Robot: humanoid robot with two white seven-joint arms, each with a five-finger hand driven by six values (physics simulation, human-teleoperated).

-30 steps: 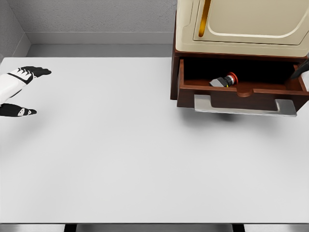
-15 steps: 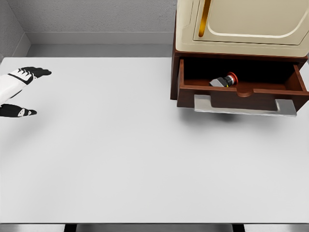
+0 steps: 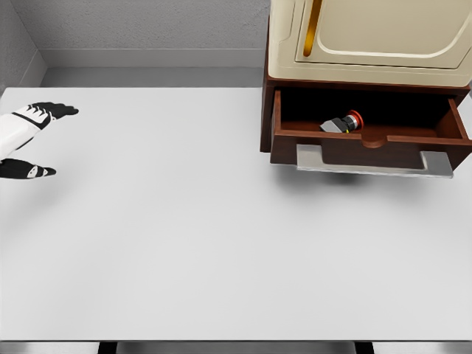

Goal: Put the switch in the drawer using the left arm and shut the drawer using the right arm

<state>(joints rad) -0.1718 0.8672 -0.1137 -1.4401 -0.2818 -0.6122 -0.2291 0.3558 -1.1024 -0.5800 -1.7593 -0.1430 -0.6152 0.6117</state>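
- Already, the first half of the task can be judged done: the switch (image 3: 344, 122) is seen lying inside the drawer (image 3: 369, 140), and nothing is held by either arm.
- At the table's (image 3: 184, 236) left edge, towards its far corner, the left hand (image 3: 28, 140) is shown resting low over the surface, well apart from the drawer. Its dark fingers (image 3: 57, 110) are stretched out and relaxed, with the thumb set apart nearer the viewer; nothing is gripped.
- Across the middle of the table no object is seen between the hand and the furniture at the far right.
- At the table's far right corner a cabinet (image 3: 369, 37) is placed, cream above with a gold strip on its door, dark brown wood below.
- The drawer is found pulled out from the cabinet's lower part, with its front panel and pale metal handle (image 3: 372, 161) facing the near edge.
- Inside the drawer only one thing is visible: the switch, a small grey body with a red cap, laid on its side near the front wall and roughly at the middle of the drawer's width. Whether it touches the front wall cannot be told.
- The right hand is not shown anywhere, so its fingers cannot be described.
- What is left, as judged: the drawer is not yet shut, and the handle or front panel would have to be pushed towards the cabinet by the right arm.
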